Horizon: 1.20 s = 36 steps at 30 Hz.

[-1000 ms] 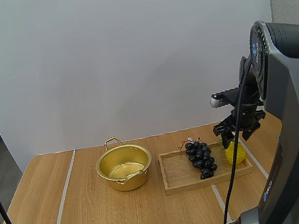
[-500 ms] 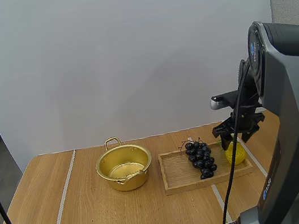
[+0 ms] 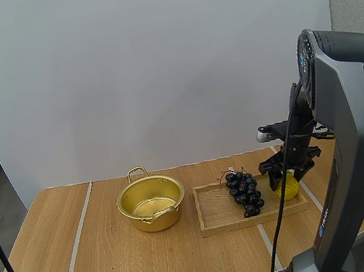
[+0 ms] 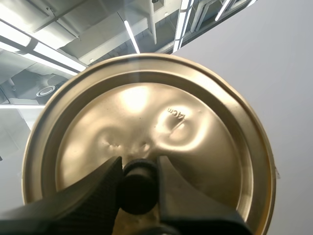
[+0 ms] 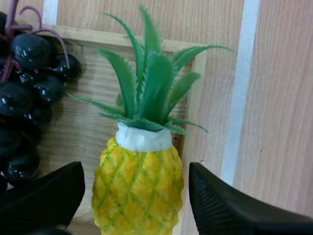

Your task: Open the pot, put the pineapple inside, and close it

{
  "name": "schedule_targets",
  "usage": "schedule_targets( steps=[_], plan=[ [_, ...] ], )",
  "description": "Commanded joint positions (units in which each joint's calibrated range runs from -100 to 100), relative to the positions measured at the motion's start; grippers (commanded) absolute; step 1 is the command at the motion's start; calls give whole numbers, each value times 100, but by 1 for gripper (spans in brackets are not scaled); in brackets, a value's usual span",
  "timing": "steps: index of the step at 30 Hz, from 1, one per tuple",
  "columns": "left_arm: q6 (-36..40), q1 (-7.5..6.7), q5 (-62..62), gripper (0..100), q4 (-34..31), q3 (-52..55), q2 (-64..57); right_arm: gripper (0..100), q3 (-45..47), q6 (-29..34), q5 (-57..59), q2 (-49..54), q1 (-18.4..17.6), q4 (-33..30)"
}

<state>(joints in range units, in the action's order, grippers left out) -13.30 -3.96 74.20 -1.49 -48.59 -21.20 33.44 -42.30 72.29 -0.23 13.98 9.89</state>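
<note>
A shiny gold metal pot sits open on the brown wooden table. You can see right down to its bottom. Just beside the pot is a flat wooden tray, and the two are not touching.

On the tray lies a bunch of dark purple grapes. Next to the grapes, at the tray's right end, is the little yellow toy pineapple with green leaves.

The right gripper is low over the pineapple. From the right wrist view, its two black fingers are spread wide, one on each side of the pineapple. There is a gap on both sides, so they do not touch it. The grapes are close by one finger, and the pineapple's leaves point at the tray's edge.

The left gripper holds the round gold pot lid up in the air. Its fingers pinch the small black knob in the middle of the lid.
</note>
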Motion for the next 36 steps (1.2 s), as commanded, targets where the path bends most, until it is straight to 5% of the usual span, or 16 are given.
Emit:
schedule_targets(
  steps=[1,15,20,29,36],
  plan=[
    [29,-6,-220,0,-58,-39,-49,100,-42,26,-34,-85,-2,45],
    [29,-6,-220,0,-58,-39,-49,99,-42,95,-39,-109,-2,45],
    [29,-6,-220,0,-58,-39,-49,0,-42,95,126,-109,-46,103],
    [29,-6,-220,0,-58,-39,-49,0,-42,95,53,74,-46,92],
    [29,-6,-220,0,-58,-39,-49,0,-164,63,265,1232,-52,92]
  ],
)
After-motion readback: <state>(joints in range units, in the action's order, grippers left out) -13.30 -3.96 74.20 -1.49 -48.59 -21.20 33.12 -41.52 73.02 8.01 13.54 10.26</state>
